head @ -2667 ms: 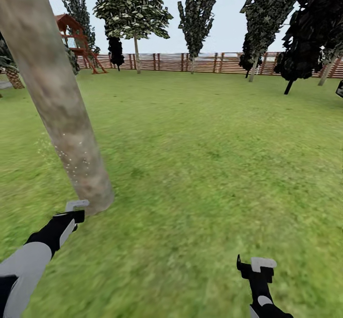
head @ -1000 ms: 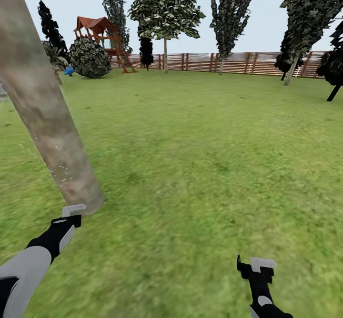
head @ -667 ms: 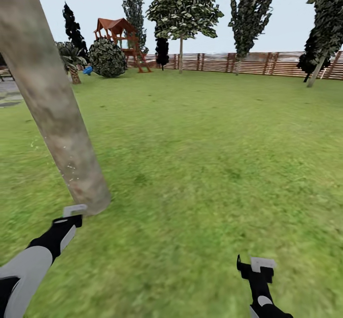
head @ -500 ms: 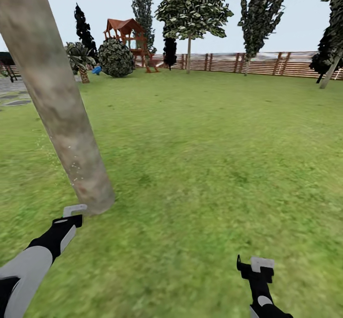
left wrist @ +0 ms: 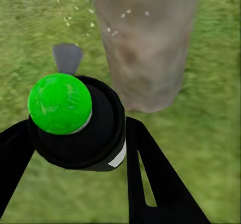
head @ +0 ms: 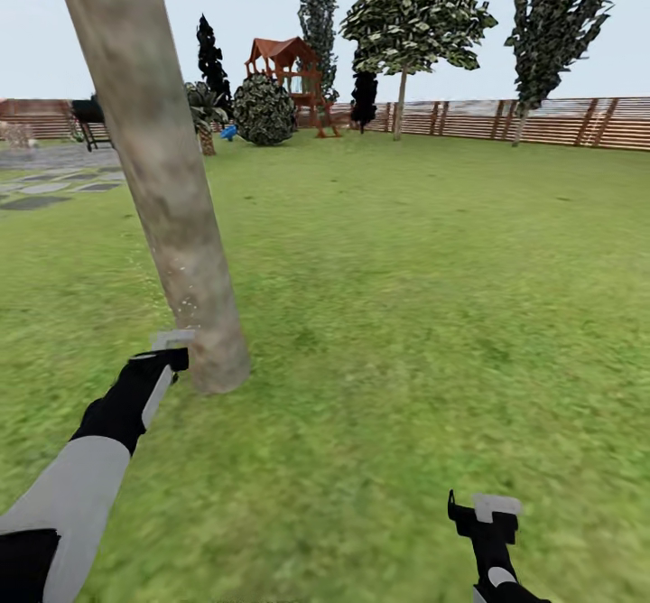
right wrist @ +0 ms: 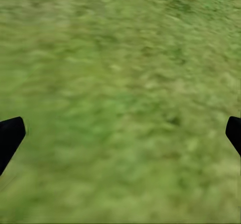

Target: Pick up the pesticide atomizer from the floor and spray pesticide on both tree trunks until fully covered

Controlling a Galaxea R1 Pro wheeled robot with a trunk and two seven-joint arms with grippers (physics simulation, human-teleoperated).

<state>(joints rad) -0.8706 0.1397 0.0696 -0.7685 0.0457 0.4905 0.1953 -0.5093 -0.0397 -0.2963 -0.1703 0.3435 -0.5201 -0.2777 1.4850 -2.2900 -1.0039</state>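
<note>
While my left gripper [left wrist: 75, 133] holds the pesticide atomizer [left wrist: 75, 121] clenched in its jaws, my right gripper [right wrist: 120, 128] hangs released over the grass. White pesticide [left wrist: 120, 15] specks dot the lower tree trunk [head: 171, 224], just beyond the nozzle. I judge this trunk only partly covered; higher bark and the second tree remain.

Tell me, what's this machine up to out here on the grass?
It is spraying a tree. Its left hand holds a black atomizer with a green top, pointed at the base of a thick grey-tan tree trunk. Tiny white specks of pesticide dot the lower bark. Its right hand hangs open and empty over the lawn. Farther back stand a wooden fence and more trees.
</note>
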